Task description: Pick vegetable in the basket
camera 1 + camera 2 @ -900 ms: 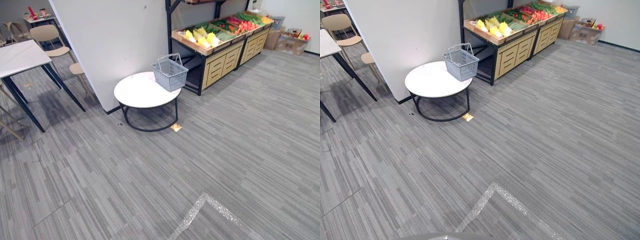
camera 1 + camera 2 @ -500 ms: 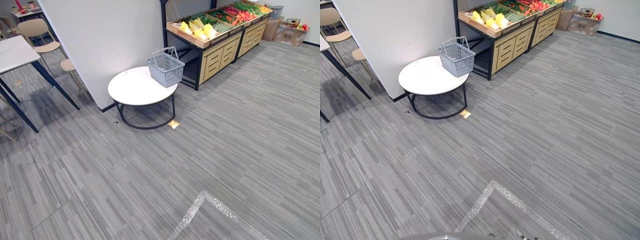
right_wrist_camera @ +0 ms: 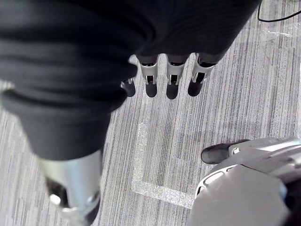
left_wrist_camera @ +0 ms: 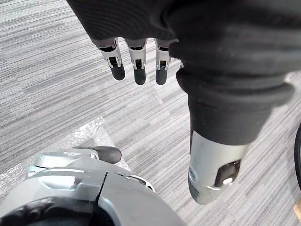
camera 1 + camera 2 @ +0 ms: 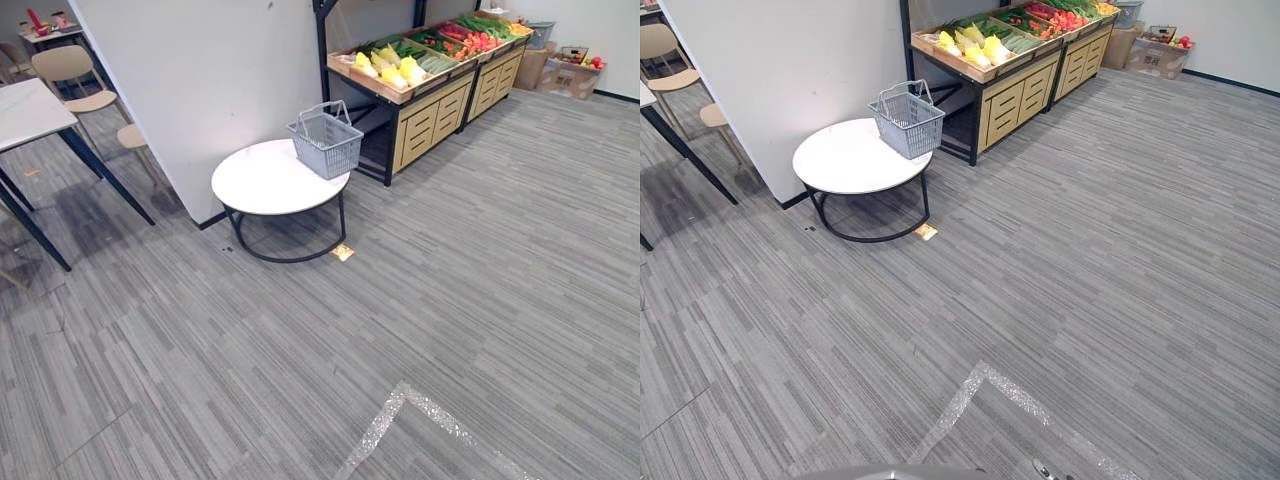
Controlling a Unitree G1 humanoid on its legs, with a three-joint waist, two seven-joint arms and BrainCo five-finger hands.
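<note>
A grey wire basket (image 5: 325, 141) with raised handles stands on the far edge of a round white table (image 5: 262, 184) beside a white wall. Behind it a wooden produce stand (image 5: 430, 95) carries yellow vegetables (image 5: 385, 68), green ones (image 5: 408, 47) and red ones (image 5: 474, 41). My left hand (image 4: 136, 61) hangs over the carpet with fingers straight and nothing in it. My right hand (image 3: 169, 77) likewise hangs over the floor, fingers relaxed and empty. Both hands are far from the basket and stand.
A white wall panel (image 5: 210, 80) rises left of the round table. A dark-legged table (image 5: 30, 115) and beige chairs (image 5: 75, 75) stand at the far left. Cardboard boxes (image 5: 570, 75) sit at the back right. Silver tape (image 5: 400, 410) marks the grey carpet in front.
The whole picture has shifted: the camera has moved, so table, basket and stand sit slightly further left and higher. Nothing among the things has moved.
</note>
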